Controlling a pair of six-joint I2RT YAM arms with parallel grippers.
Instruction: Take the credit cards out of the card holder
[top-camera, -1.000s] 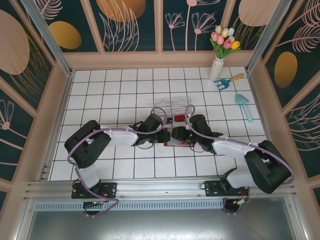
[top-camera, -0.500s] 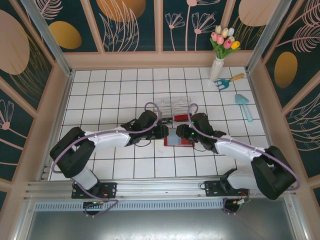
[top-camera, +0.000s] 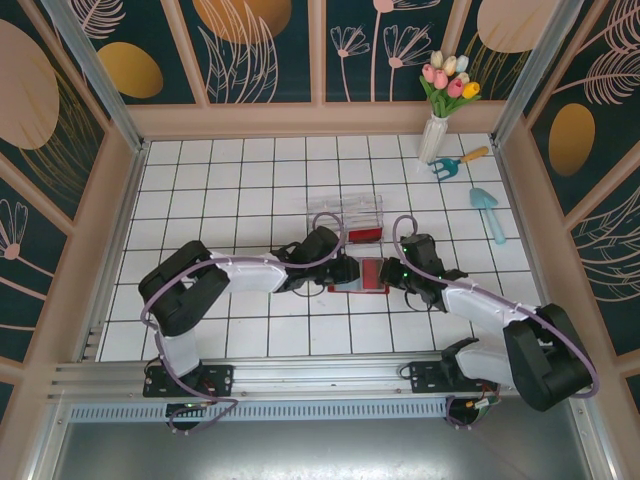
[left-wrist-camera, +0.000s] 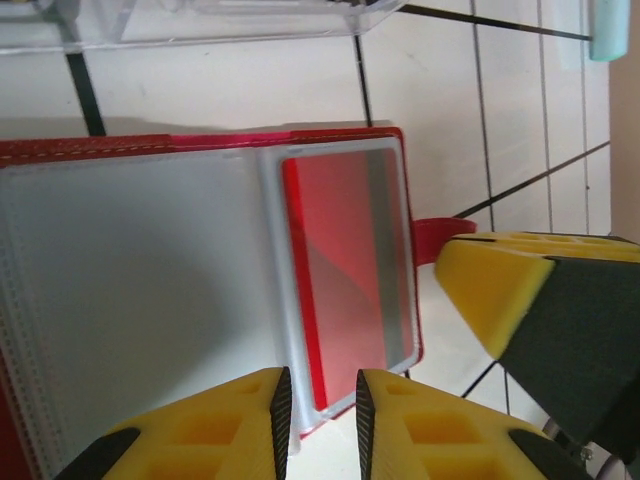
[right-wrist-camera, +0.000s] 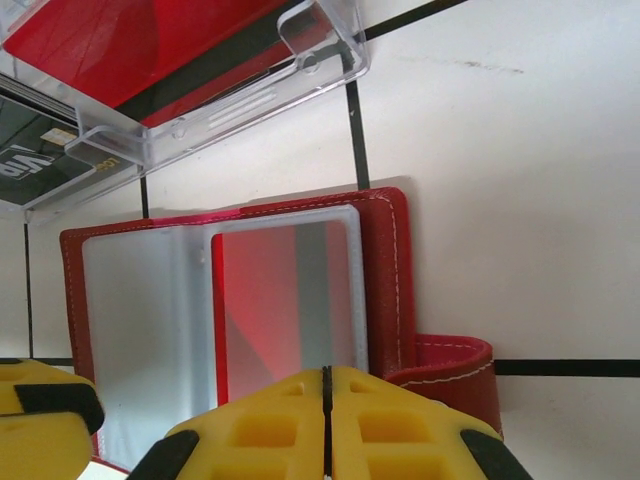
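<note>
Looking through the left wrist camera, I see my left tool (left-wrist-camera: 322, 390) closed down to a narrow gap. The small flat red folding card holder (left-wrist-camera: 150, 300) lies beyond and below that empty gap, so I read it as not gripped. The card holder lies open and flat on the white tiled worktop (left-wrist-camera: 250, 90), straight ahead of this tool, with its grey-blue clear pockets facing up. One red credit card (left-wrist-camera: 340, 270) is inside the pocket just ahead of the left tool's fingers. The small red tab (left-wrist-camera: 440, 235) of the holder sticks out to the right of that pocket.

My right tool (right-wrist-camera: 325, 385) has its two yellow fingers pressed fully together, directly over the near edge of the same pocket. Whether it pinches the card, the plastic or nothing, I cannot tell. Beyond both tools, just past the far edge of the holder, stands a clear plastic box (right-wrist-camera: 200, 110) with red and black items inside. The two tools are close together, the left one just beside the right one at the holder's near edge.
</note>
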